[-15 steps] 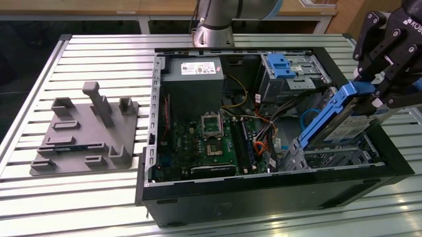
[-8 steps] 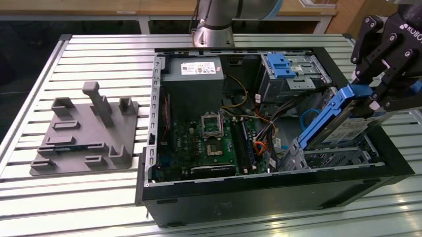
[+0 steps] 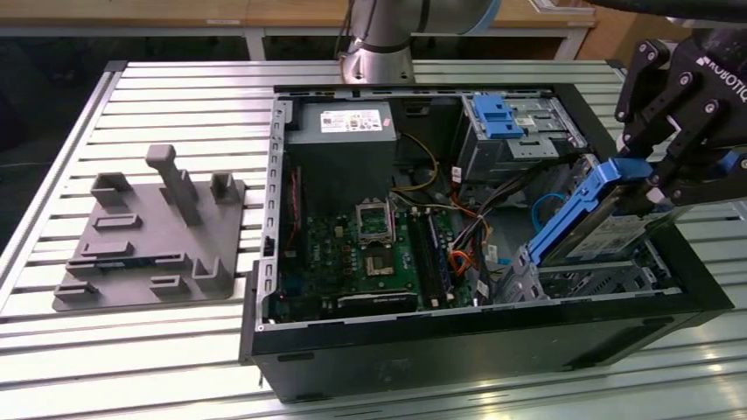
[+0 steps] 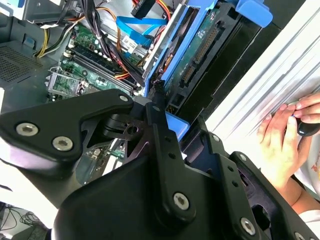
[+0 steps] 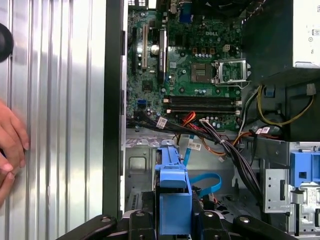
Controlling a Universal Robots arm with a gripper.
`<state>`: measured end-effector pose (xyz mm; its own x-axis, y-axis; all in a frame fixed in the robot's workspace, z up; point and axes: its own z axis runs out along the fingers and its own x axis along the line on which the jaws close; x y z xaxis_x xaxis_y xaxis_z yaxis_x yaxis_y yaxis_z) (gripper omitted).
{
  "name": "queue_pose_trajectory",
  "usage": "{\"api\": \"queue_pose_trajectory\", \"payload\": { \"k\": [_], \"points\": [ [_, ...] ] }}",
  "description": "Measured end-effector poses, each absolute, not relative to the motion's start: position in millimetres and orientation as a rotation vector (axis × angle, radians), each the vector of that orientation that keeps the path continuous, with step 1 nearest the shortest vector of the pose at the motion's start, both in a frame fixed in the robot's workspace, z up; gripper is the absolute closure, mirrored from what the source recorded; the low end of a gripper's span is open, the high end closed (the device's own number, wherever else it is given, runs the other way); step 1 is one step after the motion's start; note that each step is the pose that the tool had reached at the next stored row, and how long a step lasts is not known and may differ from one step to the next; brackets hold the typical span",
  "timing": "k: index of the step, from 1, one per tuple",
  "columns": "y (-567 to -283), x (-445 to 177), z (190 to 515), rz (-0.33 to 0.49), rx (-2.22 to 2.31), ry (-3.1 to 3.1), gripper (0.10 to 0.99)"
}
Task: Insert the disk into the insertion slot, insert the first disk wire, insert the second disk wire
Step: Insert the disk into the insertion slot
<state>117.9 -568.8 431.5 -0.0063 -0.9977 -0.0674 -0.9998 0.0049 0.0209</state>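
My gripper (image 3: 649, 179) is clamped on the upper end of the blue frame around the disk (image 3: 601, 234). The disk stands tilted, its lower end inside the insertion slot (image 3: 607, 282) and its upper end well above the slot's rim. I judge the first step roughly half done, since the disk is entered but not seated, and neither wire looks plugged in: the blue cable (image 5: 206, 181) and the dark cable bundle (image 5: 220, 145) lie loose beside the slot.
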Motion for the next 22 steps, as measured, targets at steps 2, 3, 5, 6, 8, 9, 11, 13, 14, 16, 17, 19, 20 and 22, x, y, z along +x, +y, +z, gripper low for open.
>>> {"api": "queue_pose_trajectory", "payload": {
  "k": [2, 3, 5, 6, 8, 9, 11, 13, 14, 16, 17, 19, 20, 22],
  "points": [
    [-569.0, 117.9, 428.5, 0.097, -2.191, 2.203, 0.725],
    [-569.1, 117.9, 426.8, 0.097, -2.191, 2.203, 0.725],
    [-569.4, 117.9, 423.2, 0.097, -2.191, 2.203, 0.725],
    [-569.6, 117.9, 421.4, 0.097, -2.191, 2.203, 0.725],
    [-570.4, 117.9, 417.6, 0.097, -2.191, 2.203, 0.725],
    [-570.9, 117.9, 415.8, 0.097, -2.191, 2.203, 0.725],
    [-571.1, 117.9, 413.1, 0.097, -2.191, 2.203, 0.725],
    [-571.1, 117.9, 412.7, 0.097, -2.191, 2.203, 0.714],
    [-571.1, 117.9, 412.7, 0.097, -2.191, 2.203, 0.659],
    [-571.1, 117.8, 412.5, 0.097, -2.191, 2.203, 0.588],
    [-571.1, 117.9, 412.4, 0.097, -2.191, 2.203, 0.588],
    [-571.1, 117.9, 412.4, 0.097, -2.191, 2.203, 0.588],
    [-571.1, 117.9, 412.4, 0.097, -2.191, 2.203, 0.588],
    [-571.1, 117.9, 412.4, 0.097, -2.191, 2.203, 0.588]
  ]
}}
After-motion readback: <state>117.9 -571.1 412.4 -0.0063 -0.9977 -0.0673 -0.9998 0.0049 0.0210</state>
